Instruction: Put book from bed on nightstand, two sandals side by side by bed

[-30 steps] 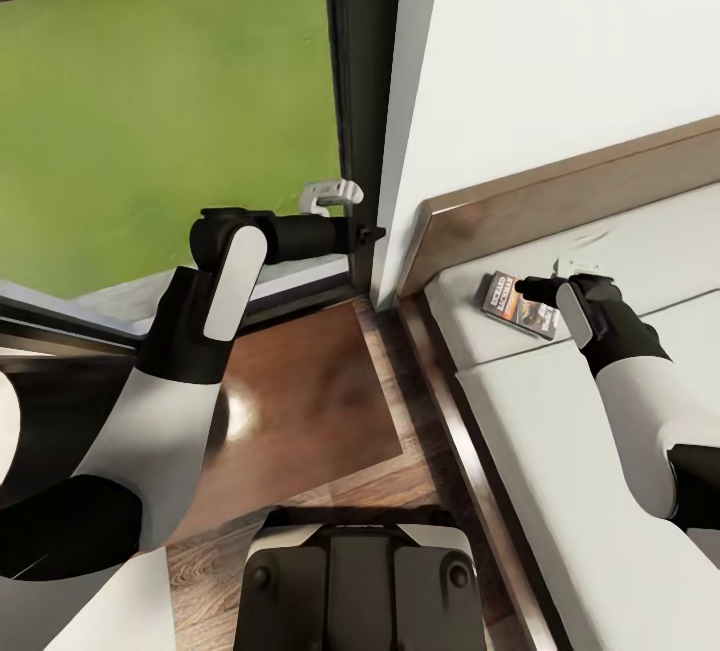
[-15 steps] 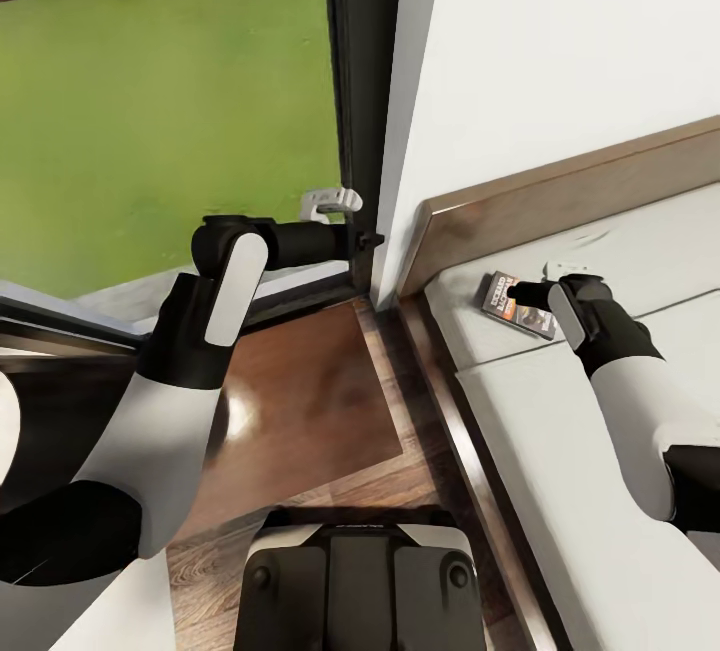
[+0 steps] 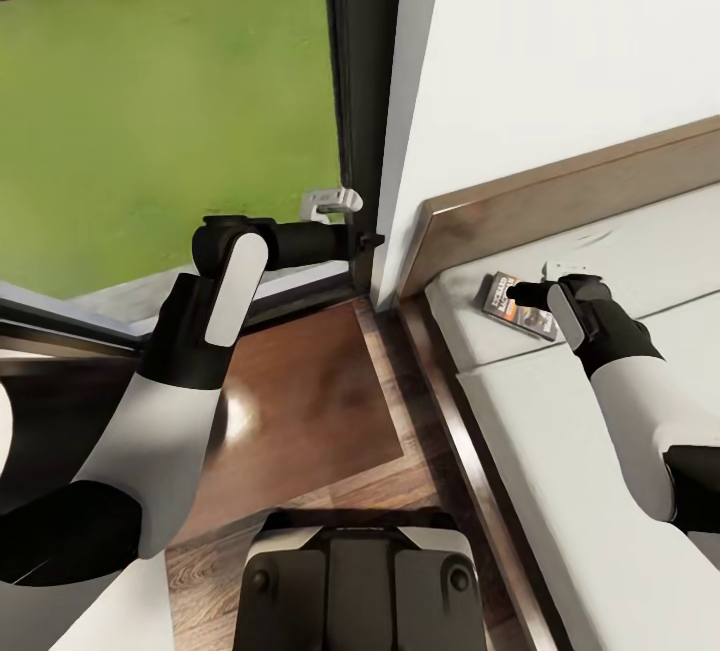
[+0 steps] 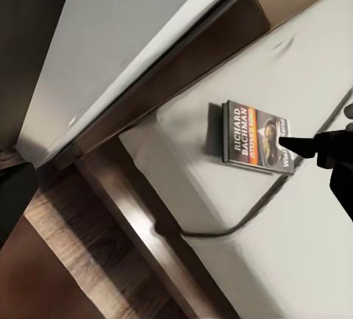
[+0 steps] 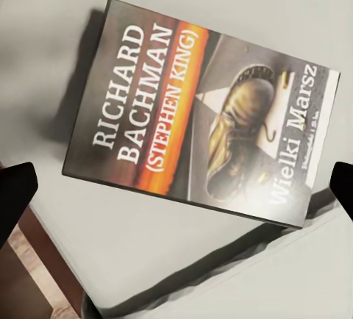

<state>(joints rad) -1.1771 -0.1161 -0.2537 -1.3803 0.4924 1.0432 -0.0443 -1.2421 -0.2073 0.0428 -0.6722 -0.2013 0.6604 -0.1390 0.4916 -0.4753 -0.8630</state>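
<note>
Right gripper point(image 3: 522, 294) over the bed point(image 3: 600, 451), near the headboard corner. Jaws spread wide: in the right wrist view one dark fingertip point(image 5: 16, 194) sits beyond one short edge of the book point(image 5: 198, 117) and the other beyond the opposite edge, cover between them with clear gaps on both sides. Nothing held. In the left wrist view a dark fingertip overlaps the book's picture end; whether it touches the cover, cannot tell.

Book point(image 3: 518, 306) lies flat on the off-white mattress, face up, just under and in front of the gripper tips. Cover reads "Richard Bachman (Stephen King)", orange band, a boot picture, "Wielki Marsz" along one side. It rests close to the headboard point(image 3: 560, 196) and near the mattress edge facing the nightstand.

Nightstand point(image 3: 300, 401), glossy dark brown, stands beside the bed frame, below the window point(image 3: 170, 101) with green grass outside.

Left arm is raised above the nightstand, forearm level, left gripper point(image 3: 332, 199) dark against the dark window frame; how far open, cannot tell.
</note>
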